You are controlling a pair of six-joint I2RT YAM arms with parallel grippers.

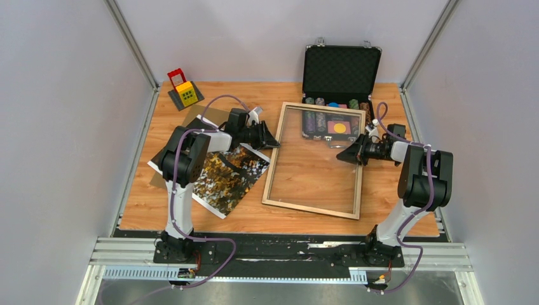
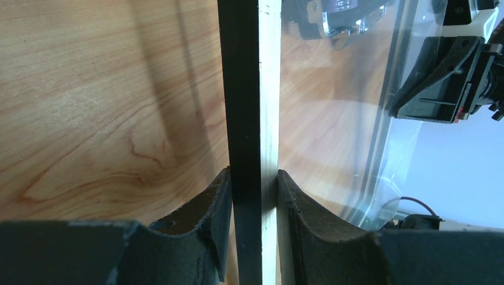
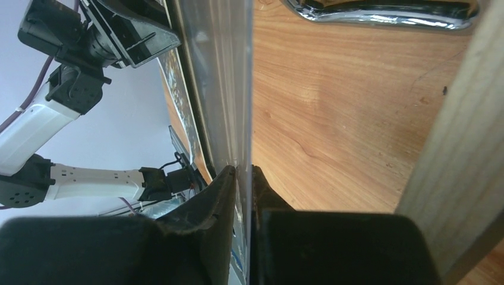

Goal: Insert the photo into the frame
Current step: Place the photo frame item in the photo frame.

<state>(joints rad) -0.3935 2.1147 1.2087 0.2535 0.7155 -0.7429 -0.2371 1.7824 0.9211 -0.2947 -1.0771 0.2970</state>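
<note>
The frame [image 1: 311, 208] lies in the middle of the table with its pale wood face up. My left gripper [image 1: 274, 141] is shut on its left rail. In the left wrist view the black and pale rail [image 2: 252, 89] runs between the closed fingers of the gripper [image 2: 254, 178]. My right gripper [image 1: 341, 155] is shut on the edge of a clear pane [image 3: 229, 89] inside the frame. The frame's right rail [image 3: 463, 136] is beside it. The photo [image 1: 232, 175] lies flat to the left of the frame, partly under my left arm.
A brown backing board [image 1: 206, 115] lies under the photo's far end. An open black chip case [image 1: 340, 70] stands behind the frame. A small red and yellow toy [image 1: 184, 91] sits at the back left. Walls close in the table on the left, back and right.
</note>
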